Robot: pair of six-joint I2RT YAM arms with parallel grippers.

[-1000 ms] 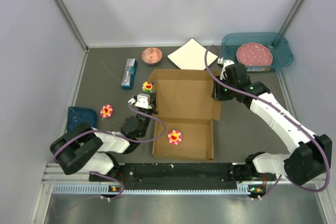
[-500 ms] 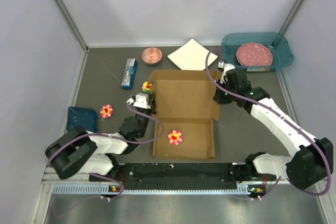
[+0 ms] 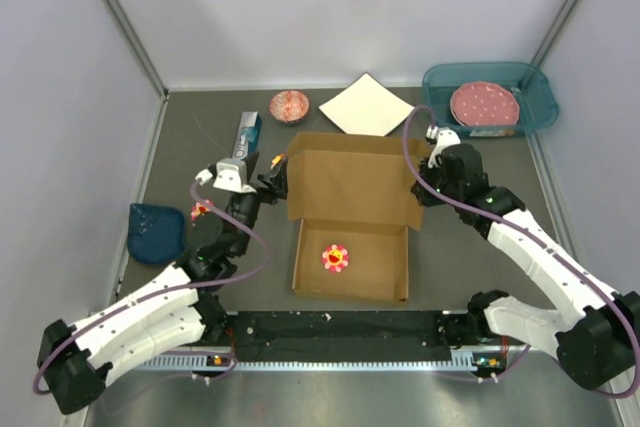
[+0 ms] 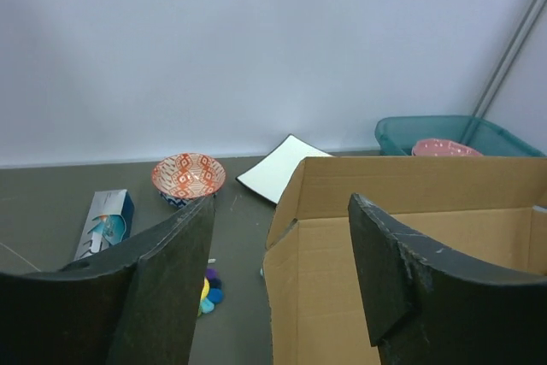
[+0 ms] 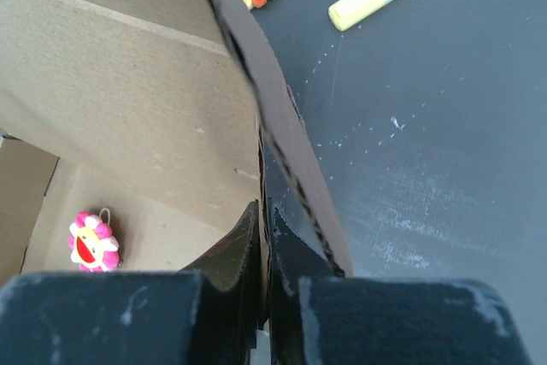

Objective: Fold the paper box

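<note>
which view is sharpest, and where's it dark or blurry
Top external: even soft light, no glare, paper box crisp. Left wrist: left tool's fingers dark and slightly soft, bowl behind clear. Right wrist: right tool's fingers blur out at the bottom, the box edge stays sharp.

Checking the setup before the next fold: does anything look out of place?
Yes. A pink flower toy lies on the near panel of the paper box, where folding could trap it.
</note>
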